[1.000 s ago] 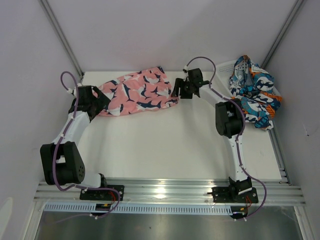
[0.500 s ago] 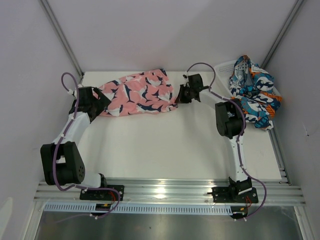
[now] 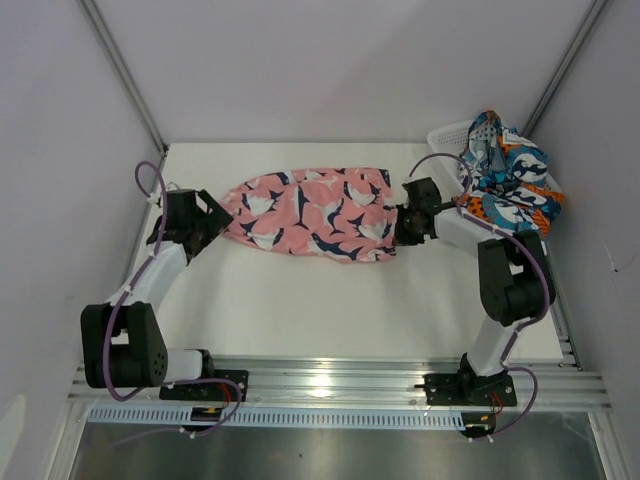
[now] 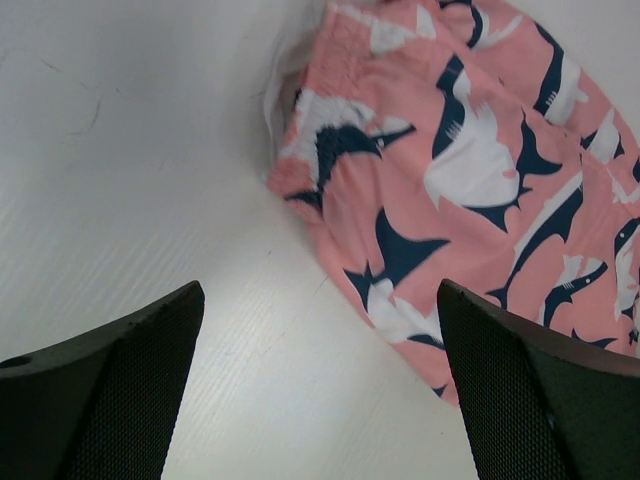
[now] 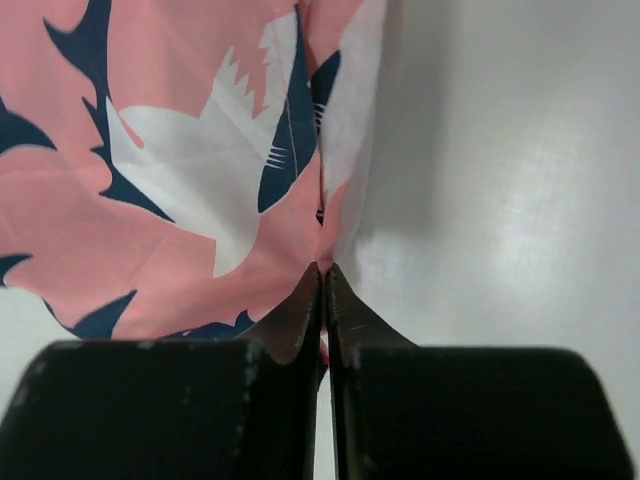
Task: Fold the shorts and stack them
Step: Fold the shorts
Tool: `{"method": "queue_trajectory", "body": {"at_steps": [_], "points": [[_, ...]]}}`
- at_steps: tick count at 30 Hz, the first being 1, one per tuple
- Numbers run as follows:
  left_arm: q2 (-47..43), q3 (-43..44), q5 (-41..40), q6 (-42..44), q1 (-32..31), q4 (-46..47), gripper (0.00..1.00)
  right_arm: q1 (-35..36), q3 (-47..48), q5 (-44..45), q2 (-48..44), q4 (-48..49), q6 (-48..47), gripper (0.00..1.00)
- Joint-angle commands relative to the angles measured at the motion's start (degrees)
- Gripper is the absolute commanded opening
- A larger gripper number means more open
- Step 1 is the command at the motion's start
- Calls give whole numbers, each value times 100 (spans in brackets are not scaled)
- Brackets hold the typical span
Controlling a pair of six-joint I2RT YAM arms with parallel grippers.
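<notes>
The pink shorts [image 3: 310, 212] with navy-and-white sharks lie spread across the middle back of the table. My right gripper [image 3: 400, 224] is shut on their right edge; in the right wrist view a fold of the pink shorts [image 5: 200, 180] is pinched between the fingertips [image 5: 300, 300]. At the shorts' left end my left gripper [image 3: 212, 222] stands open just off the fabric. In the left wrist view the pink shorts [image 4: 470, 170] lie ahead, reaching toward the right finger. The second shorts [image 3: 505, 185], blue, teal, orange and white, lie bunched at the back right.
A white mesh basket [image 3: 447, 135] holds the patterned shorts at the table's back right corner. Grey walls and slanted frame posts close in the back. A metal rail [image 3: 330, 380] runs along the near edge by the arm bases.
My right gripper has shut on the pink shorts' right edge and pulled it right and toward the front. The shorts have slid and stretched rightward. The left gripper has followed slightly.
</notes>
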Motion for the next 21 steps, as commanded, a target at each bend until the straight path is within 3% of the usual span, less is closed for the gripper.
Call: {"method": "queue_trajectory", "body": {"at_steps": [1, 2, 4, 6, 10, 13, 21], "points": [[-174, -68, 108, -52, -68, 333, 99, -382, -139, 892, -549, -266, -90, 4], [-148, -68, 152, -34, -77, 351, 99, -383, -104, 1172, -707, -301, -73, 25], [-34, -50, 275, 27, -94, 412, 99, -261, -8, 1385, -840, -433, -64, 53], [72, -6, 328, 54, -94, 448, 99, -120, 229, 1684, -980, -538, -64, 64], [387, 82, 381, 237, -103, 570, 99, 293, 703, 1650, -1060, -521, -151, 65], [633, 354, 381, 414, -77, 650, 99, 776, 994, 1097, -920, -144, -231, 65], [1618, 1399, 847, 599, 283, 589, 99, 1875, 1810, 270, 274, 849, -64, 63]]}}
